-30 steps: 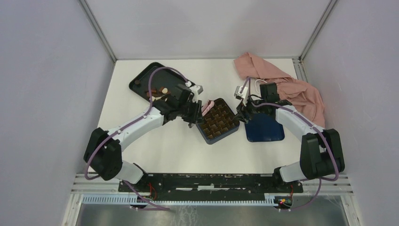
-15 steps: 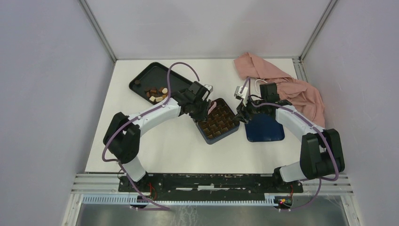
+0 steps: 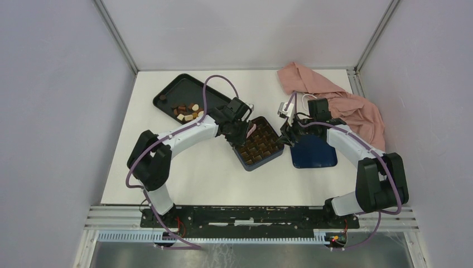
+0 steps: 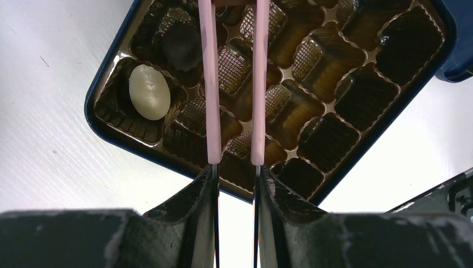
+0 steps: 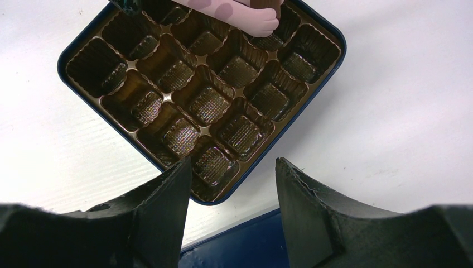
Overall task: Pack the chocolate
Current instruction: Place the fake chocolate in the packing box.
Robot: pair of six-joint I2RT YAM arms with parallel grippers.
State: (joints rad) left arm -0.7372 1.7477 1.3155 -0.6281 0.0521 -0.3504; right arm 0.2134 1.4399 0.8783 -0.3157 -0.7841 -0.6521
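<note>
- Left wrist view: the left end effector (image 4: 235, 170) is pressed onto a pair of pink tongs (image 4: 210, 84), whose two arms reach out over the dark blue box (image 4: 326, 61) and its brown grid of compartments.
- Some of the chocolate is already packed. A cream-white oval (image 4: 149, 92) sits in a corner compartment and a dark piece (image 4: 181, 47) in the one beside it. Most other compartments in view look empty.
- More pieces (image 3: 187, 111) wait on the black tray (image 3: 184, 89), farther back on the worktop (image 3: 195, 173).
- From the right wrist, the tong tips appear to pinch a small brown piece (image 5: 266, 4) over the box's far row, though the frame edge cuts it off.
- The right end effector (image 5: 233, 162) hovers spread and empty at the box's near corner, beside the blue lid (image 3: 315, 153).
- This looks like the placing step. It would go best with the tips centred over an empty compartment and lowered until the piece sits between the ridged walls.
- The squeeze should then ease off slowly so the tongs do not flick the piece, followed by a straight lift clear of the neighbouring pieces.
</note>
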